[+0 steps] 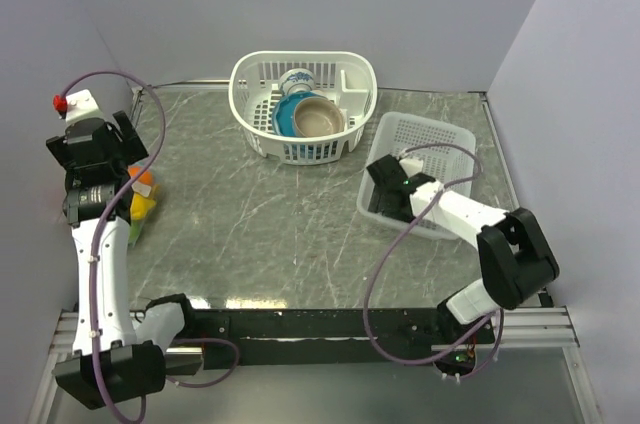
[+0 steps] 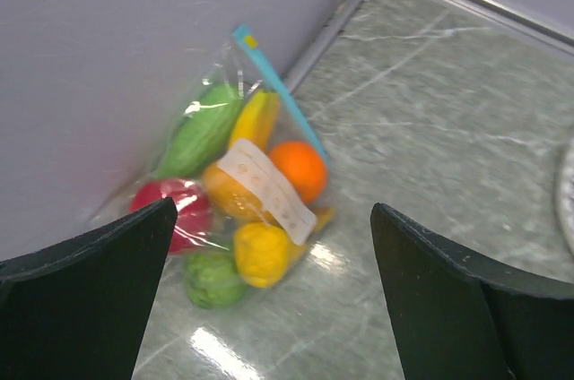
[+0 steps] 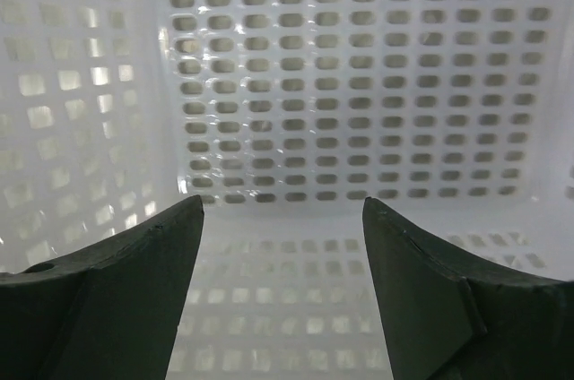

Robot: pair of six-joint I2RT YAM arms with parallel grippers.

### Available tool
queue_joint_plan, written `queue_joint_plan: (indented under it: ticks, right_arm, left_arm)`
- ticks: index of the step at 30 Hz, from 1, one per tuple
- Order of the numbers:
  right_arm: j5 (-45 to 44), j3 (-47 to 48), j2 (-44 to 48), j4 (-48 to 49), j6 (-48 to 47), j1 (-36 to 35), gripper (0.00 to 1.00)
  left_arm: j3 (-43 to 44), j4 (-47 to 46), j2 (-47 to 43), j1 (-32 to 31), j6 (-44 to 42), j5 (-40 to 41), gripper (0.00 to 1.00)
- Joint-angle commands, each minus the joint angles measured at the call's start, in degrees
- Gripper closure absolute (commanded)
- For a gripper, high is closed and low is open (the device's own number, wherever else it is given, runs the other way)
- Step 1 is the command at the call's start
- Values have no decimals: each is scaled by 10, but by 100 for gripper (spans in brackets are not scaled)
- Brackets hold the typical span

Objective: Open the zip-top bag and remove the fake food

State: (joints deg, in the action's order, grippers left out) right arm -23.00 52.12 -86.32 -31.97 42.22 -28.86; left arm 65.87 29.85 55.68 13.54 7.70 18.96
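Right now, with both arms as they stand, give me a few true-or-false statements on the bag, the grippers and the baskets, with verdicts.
1. The fruit is inside the bag. True.
2. The left gripper is shut on the bag. False: it is open and holds nothing.
3. The right gripper is open over the small basket. True.
4. The bag lies in the round basket. False: it rests against the wall on the left; the round basket holds bowls.
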Motion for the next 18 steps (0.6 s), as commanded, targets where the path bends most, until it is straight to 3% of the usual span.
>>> queue_joint_plan:
  ticks: [1,10,18]
  right_arm:
    - [20,-45,52,19,54,-59,21]
    - [41,-87,119,-4,115,-139,23]
    - [46,-94,90,-7,200,-305,25]
  left_arm:
    - [-21,-79,32,22,-19,42,3]
    - [-22,-127,113,72,-13,32,3]
    - [-51,-176,133,72,-5,105,3]
